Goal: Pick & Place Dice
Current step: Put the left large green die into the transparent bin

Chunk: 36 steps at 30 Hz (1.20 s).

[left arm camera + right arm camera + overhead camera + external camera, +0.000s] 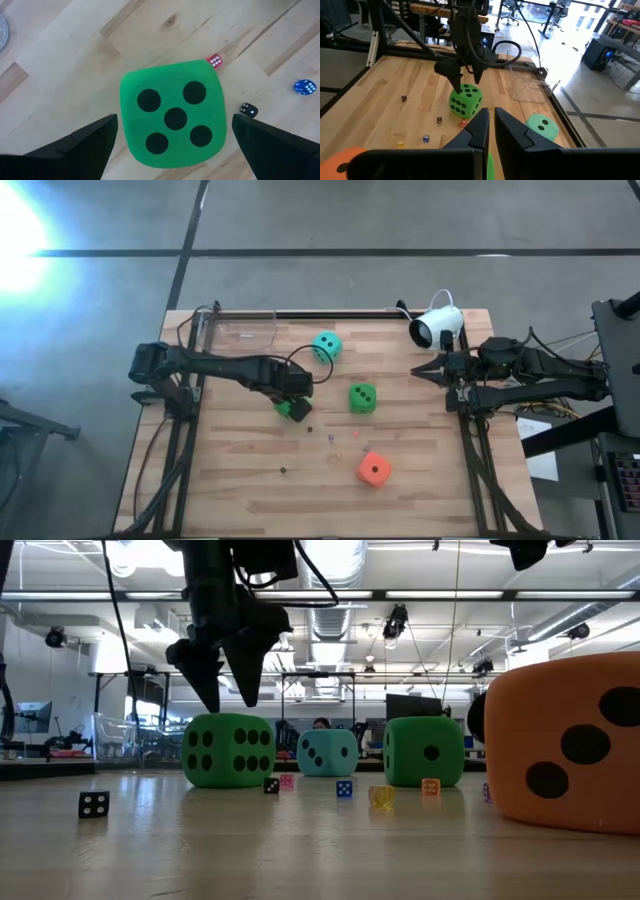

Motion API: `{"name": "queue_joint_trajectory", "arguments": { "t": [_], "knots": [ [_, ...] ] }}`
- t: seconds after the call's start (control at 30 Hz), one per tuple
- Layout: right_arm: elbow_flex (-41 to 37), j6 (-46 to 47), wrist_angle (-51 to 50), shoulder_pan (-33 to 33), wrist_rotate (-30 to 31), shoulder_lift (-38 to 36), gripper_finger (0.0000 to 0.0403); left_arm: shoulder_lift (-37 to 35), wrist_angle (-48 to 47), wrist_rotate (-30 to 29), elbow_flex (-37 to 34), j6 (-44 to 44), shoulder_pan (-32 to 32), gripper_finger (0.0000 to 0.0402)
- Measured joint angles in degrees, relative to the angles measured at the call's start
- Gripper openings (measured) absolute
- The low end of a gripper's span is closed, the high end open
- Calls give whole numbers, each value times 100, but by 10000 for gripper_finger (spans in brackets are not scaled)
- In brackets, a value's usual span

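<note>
A bright green die (172,115) rests on the wooden table (240,470), five pips up. My left gripper (174,117) hangs open just above it, pointing down, one finger (85,145) on either side and neither touching; the low view shows its tips (229,700) above the die's top (230,750). A teal die (327,345) lies toward the far edge. A second green die (362,397) sits mid-table, and an orange-red die (373,470) lies nearer the front. My right gripper (491,127) waits shut at the table's right edge (425,367).
A clear plastic container (240,328) stands at the far left corner. A white container lies on its side at the far right. Several tiny dice (94,803) are scattered on the table between the big ones, one red (214,60) right beside the green die.
</note>
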Motion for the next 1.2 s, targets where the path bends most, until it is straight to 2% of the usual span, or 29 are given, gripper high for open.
{"name": "queue_joint_trajectory", "arguments": {
  "t": [0.6,1.2],
  "knots": [
    [0,9,0,1,-1,0,27,-15,195,240,-106,143,11,400],
    [0,8,0,-1,0,0,27,-15,63,181,-106,37,20,400]
  ]
}}
